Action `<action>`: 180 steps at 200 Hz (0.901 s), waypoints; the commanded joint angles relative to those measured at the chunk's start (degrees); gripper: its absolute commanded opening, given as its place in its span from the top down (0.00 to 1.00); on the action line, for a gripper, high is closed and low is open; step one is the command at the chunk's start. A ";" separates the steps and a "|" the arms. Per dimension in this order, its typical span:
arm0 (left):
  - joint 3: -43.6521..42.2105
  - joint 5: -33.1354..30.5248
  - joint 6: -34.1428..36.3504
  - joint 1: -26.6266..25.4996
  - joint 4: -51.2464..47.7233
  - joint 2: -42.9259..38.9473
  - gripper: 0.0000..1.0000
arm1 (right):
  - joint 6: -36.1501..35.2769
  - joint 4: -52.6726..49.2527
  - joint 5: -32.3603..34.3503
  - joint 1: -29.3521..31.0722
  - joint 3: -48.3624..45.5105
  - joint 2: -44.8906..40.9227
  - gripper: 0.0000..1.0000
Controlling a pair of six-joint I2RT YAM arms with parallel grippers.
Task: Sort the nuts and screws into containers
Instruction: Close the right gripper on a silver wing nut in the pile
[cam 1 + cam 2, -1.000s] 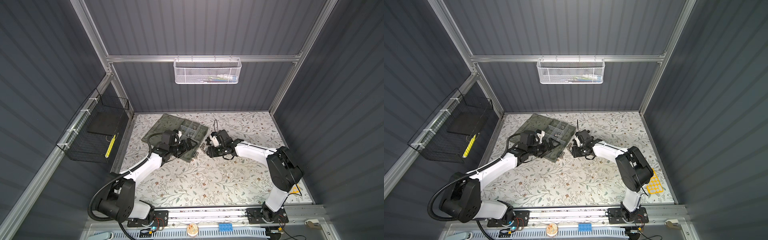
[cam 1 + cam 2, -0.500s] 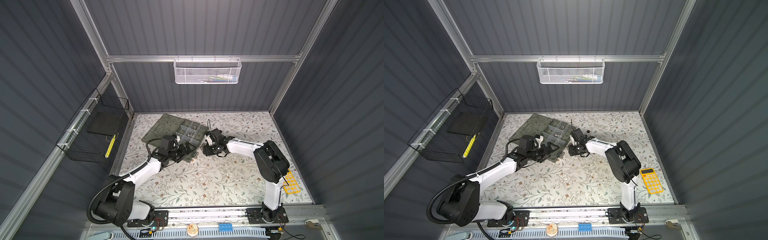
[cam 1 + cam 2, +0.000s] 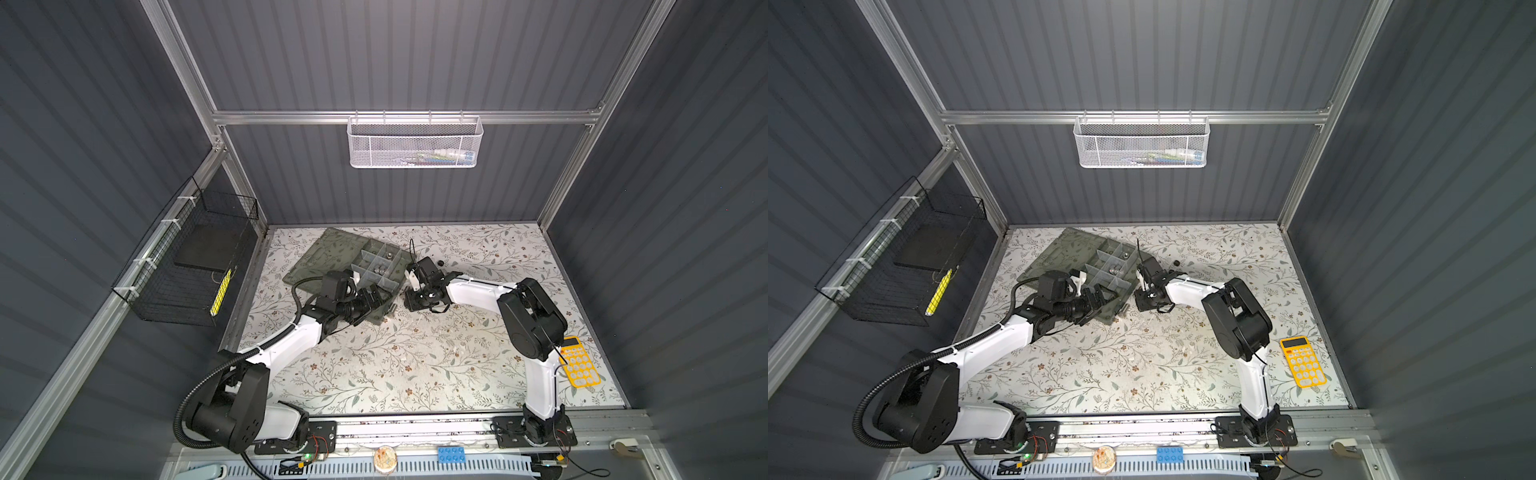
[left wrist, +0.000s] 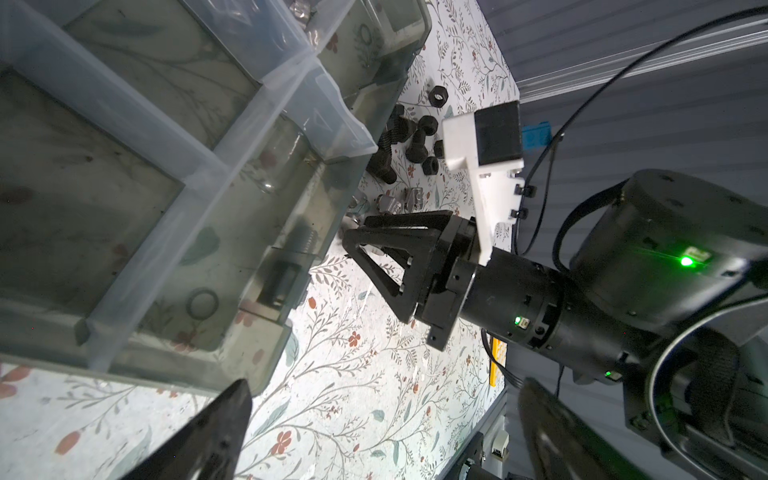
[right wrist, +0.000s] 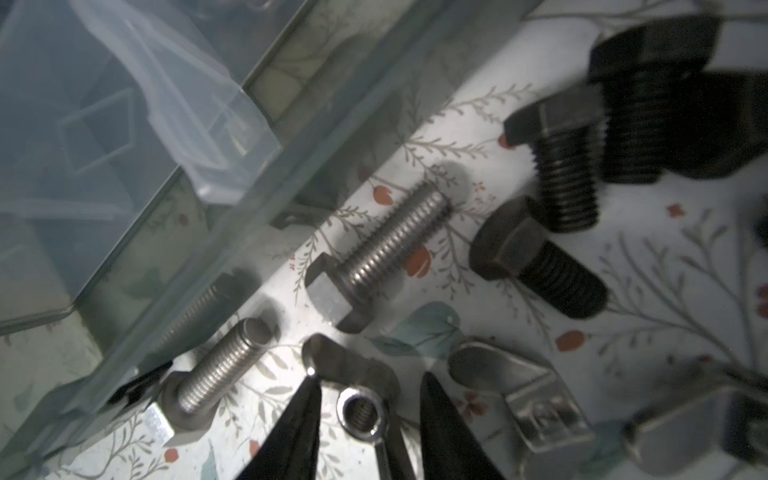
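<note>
Right wrist view: the right gripper point(image 5: 370, 419) is low over the loose pile on the table point(image 5: 665, 291), just beside the outer wall of the organizer box point(image 5: 232, 199).
Right gripper state: the jaws stand part-way apart, one finger on each side of a silver winged nut point(image 5: 360, 409). A gap shows at the hub, so I judge it is not pinched yet.
Left gripper state: the left gripper point(image 4: 382, 440) is spread wide and holds nothing, near the box corner.
Winged nut, handling: probably light, hard and smooth, so it can slip or spin on the table. The best hold is across the round hub.
Screws, handling: stiff and not fragile, but they roll. Take them across the threaded shank, near the head.
Silver screws, count: two point(image 5: 374, 257) point(image 5: 216, 374), both near the box wall.
Black screws, count: three point(image 5: 561, 174) point(image 5: 540, 274) point(image 5: 640, 108).
Winged nuts, count: three. The second point(image 5: 519, 395) lies just beside the first; the third point(image 5: 681, 428) is blurred.
Black nuts, count: one black ring nut point(image 4: 437, 96) lies apart. Others in the dark heap I cannot count.
Compartments: in a top view the compartments point(image 3: 376, 268) hold some silver pieces, too small to count.
</note>
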 commanded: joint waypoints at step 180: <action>2.91 1.28 0.09 -0.17 -1.46 1.79 0.00 | 0.16 -12.53 13.95 -1.10 -1.04 2.46 0.86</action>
